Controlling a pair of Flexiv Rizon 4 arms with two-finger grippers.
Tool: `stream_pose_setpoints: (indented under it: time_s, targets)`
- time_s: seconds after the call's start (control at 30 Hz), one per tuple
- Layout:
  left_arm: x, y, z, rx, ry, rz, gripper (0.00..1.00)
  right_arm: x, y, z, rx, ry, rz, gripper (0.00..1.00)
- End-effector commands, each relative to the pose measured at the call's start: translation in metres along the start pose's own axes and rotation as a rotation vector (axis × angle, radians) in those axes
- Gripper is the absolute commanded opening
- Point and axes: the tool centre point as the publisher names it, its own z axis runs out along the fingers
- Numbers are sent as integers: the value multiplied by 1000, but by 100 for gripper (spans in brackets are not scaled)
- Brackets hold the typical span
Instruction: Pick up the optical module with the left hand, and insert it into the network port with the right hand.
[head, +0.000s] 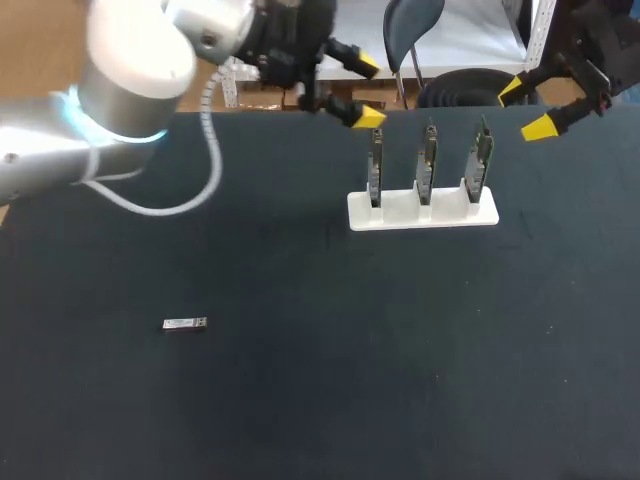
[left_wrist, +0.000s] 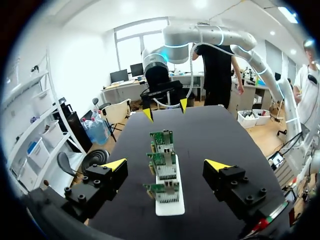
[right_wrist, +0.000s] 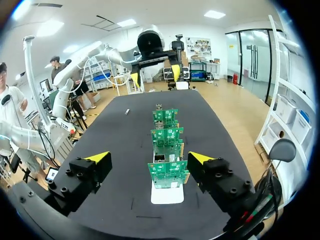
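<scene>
The optical module (head: 185, 323), a small silver bar, lies on the dark table at the front left, far from both grippers; in the right wrist view the module (right_wrist: 127, 111) shows as a speck far ahead. Three green boards with network ports (head: 428, 160) stand upright in a white holder (head: 422, 212). My left gripper (head: 367, 91) hangs open above the back of the table, just left of the holder's left end. My right gripper (head: 526, 108) is open past the holder's right end. Each wrist view looks along the row of boards (left_wrist: 164, 162) (right_wrist: 167, 136), between open fingers (left_wrist: 115, 164) (right_wrist: 200, 157).
The table is a dark mat (head: 330, 380) with bare surface between the module and the holder. A white cable (head: 205, 190) loops from my left arm over the table's back left.
</scene>
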Motion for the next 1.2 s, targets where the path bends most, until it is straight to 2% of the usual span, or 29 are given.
stream_pose_setpoints:
  time_s: [0.03, 0.13, 0.27, 0.33, 0.37, 0.4, 0.5, 0.6, 0.7, 1.03, 1.2]
  targets:
    - [9, -53, -71, -146, 32, 13, 100, 0, 1, 1, 4, 0, -1, 100]
    - [25, -70, -94, -190, 84, 8, 100, 0, 1, 1, 4, 0, -1, 100]
    - [64, -98, -108, -202, 187, -74, 100, 0, 1, 1, 4, 0, -1, 100]
    - [84, -115, -113, -209, 268, -103, 100, 0, 1, 1, 4, 0, -1, 100]
    - [94, -125, -116, -200, 292, -112, 100, 0, 1, 1, 4, 0, -1, 100]
    - [105, -134, -119, -204, 356, -137, 100, 0, 1, 1, 4, 0, -1, 100]
    - [128, -163, -126, -179, 477, -145, 100, 0, 1, 1, 4, 0, -1, 100]
    - [144, -189, -132, -143, 576, -139, 100, 0, 1, 1, 4, 0, -1, 100]
    - [159, -209, -137, -115, 626, -166, 100, 0, 1, 1, 4, 0, -1, 100]
    - [197, -245, -148, -59, 746, -216, 100, 0, 1, 1, 4, 0, -1, 100]
    - [216, -255, -150, -29, 793, -252, 100, 0, 1, 1, 4, 0, -1, 100]
